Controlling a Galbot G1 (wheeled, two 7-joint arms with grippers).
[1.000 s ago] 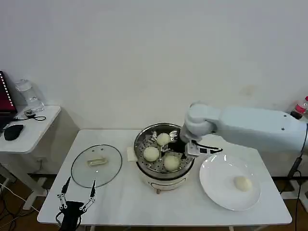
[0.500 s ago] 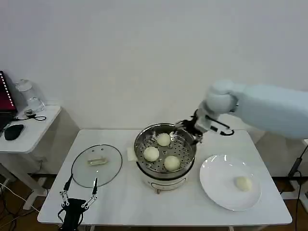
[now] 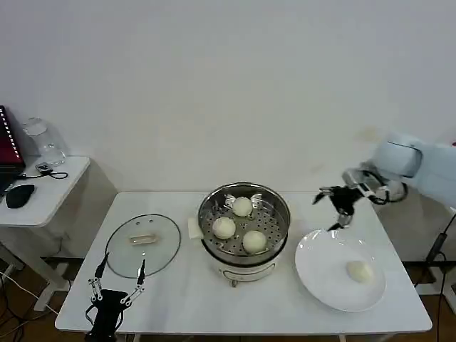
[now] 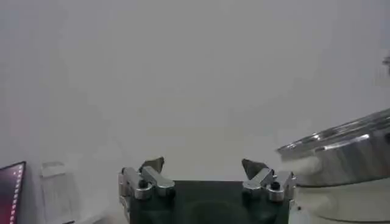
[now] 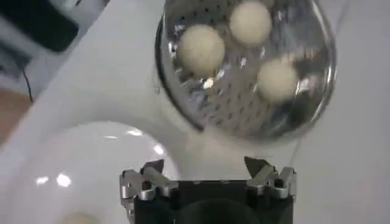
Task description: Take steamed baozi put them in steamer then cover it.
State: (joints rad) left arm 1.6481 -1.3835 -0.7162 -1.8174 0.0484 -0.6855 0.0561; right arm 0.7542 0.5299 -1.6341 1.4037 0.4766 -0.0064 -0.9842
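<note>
Head view: right gripper (image 3: 333, 210), jaws open and empty, hangs between steamer (image 3: 244, 246) and plated baozi (image 3: 360, 271).

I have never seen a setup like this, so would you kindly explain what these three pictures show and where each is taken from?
This is a two-armed robot at a white table. The wide picture comes from a camera on its head, looking down; the other two come from cameras on its wrists.

On the table stands a shiny steamer with three steamed baozi on its perforated tray. A fourth bun lies on a white plate. The glass cover lies flat to the steamer's left.

The right end effector hangs open and empty above the plate's far edge; its wrist view looks down on steamer and plate. The left end effector waits open at the table's near edge, by the cover.
</note>
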